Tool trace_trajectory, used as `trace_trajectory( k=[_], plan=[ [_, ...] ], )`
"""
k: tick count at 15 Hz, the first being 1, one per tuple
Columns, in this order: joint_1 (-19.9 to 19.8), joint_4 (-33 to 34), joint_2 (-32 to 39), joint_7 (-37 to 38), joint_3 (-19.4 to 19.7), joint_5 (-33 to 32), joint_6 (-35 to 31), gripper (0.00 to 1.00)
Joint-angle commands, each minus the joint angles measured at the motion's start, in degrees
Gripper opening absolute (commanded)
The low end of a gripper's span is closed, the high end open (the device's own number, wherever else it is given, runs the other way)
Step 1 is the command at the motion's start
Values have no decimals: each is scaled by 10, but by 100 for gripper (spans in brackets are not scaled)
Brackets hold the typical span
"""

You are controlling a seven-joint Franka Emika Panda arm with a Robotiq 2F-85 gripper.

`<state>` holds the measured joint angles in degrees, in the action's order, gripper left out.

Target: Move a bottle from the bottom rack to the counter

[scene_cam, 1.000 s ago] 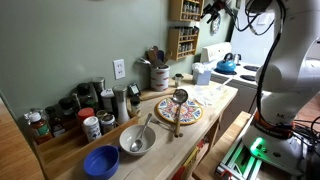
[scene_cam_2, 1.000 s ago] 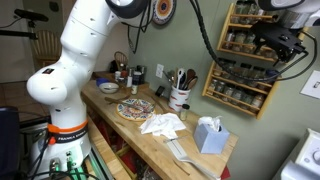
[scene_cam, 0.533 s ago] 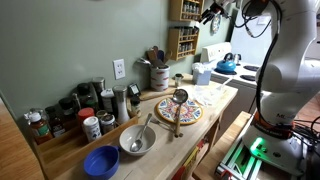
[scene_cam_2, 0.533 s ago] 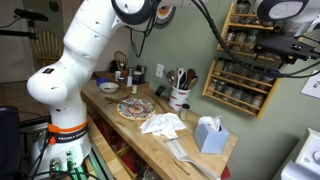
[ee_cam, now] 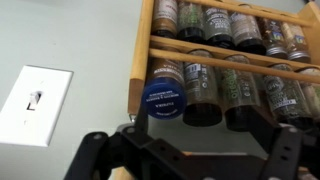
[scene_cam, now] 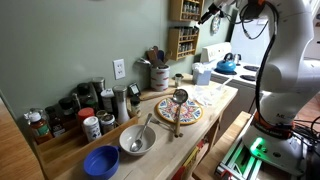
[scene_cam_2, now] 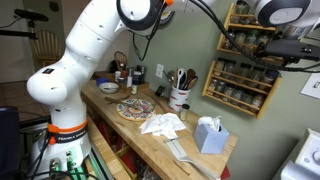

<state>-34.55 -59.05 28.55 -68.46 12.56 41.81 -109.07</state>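
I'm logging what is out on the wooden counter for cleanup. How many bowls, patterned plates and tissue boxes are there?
Bowls: 2, the blue bowl and the white bowl
Patterned plate: 1
Tissue box: 1
Total: 4

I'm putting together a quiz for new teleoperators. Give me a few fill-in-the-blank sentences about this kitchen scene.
1. In the wrist view, the jar whose top faces the camera has a ___ lid.
2. The white plate on the wall beside the spice rack is a light ___.
3. In an exterior view, a blue ___ stands on the stove.

Missing words: blue; switch; kettle.
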Motion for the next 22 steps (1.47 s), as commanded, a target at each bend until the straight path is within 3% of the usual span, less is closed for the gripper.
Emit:
trace_trajectory(
  k=[1,22],
  plan=[
    [-5,32,27,-34,-9,7,-10,100],
    [-12,108,97,-64,-15,5,-1,100]
  ],
)
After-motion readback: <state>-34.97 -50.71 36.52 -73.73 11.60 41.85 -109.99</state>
